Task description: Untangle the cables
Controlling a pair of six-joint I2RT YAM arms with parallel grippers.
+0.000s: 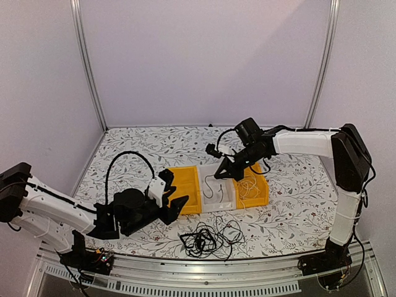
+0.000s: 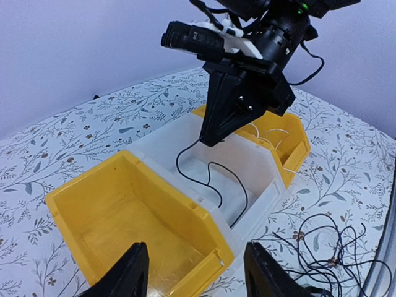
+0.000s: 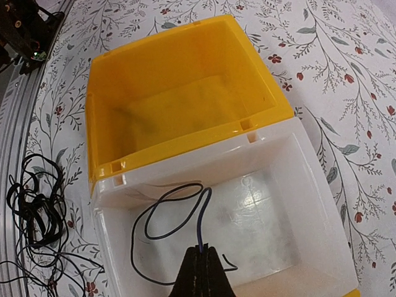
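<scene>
Cables sit in three spots. On the left, the left gripper (image 2: 195, 260) is half open, gripping nothing, by the left yellow bin (image 1: 185, 185). A black tangle (image 1: 207, 238) lies on the table (image 1: 124, 148) up front. One black cable (image 3: 203, 213) hangs vertically from the right gripper (image 3: 201, 250), pinched tight, and loops into the white bin (image 1: 226, 197). One pale cord (image 1: 250, 189) is coiled in the right yellow bin (image 1: 265, 189).

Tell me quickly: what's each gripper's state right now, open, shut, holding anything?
Left gripper: open, holding nothing.
Right gripper: closed on a thin black cable hanging into the white bin.
</scene>
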